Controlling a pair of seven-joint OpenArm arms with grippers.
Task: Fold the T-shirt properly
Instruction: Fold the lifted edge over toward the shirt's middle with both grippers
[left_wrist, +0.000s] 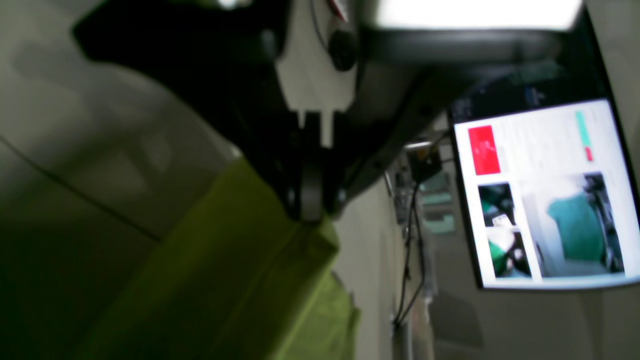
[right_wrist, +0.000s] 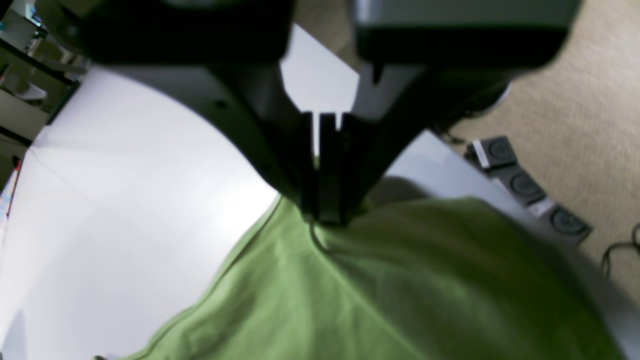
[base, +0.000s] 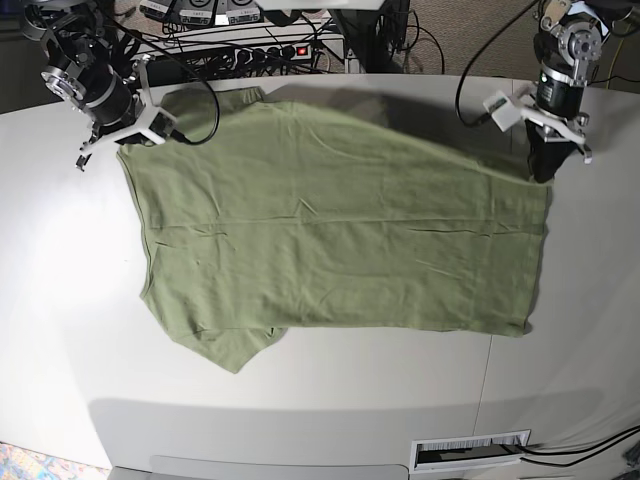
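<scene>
Closed black jaws fill both wrist views, each pinched on green cloth. In the right wrist view the right gripper (right_wrist: 327, 217) is seen clamped on an edge of the T-shirt (right_wrist: 390, 295); in the left wrist view the left gripper (left_wrist: 310, 212) is likewise shut on a cloth corner.

From the base view, the T-shirt (base: 340, 240) is found held up by its far edge over the middle of the table (base: 60, 300), its long axis running side to side. The right gripper (base: 140, 128) holds the far corner at the table's left side, the left gripper (base: 545, 165) the far corner at the right side. The garment thus lies toward the near edge from both claws, each equally placed.

A monitor (left_wrist: 545, 195) is noted in the left wrist view; no writing is legible, and no brand or label on the cloth.
</scene>
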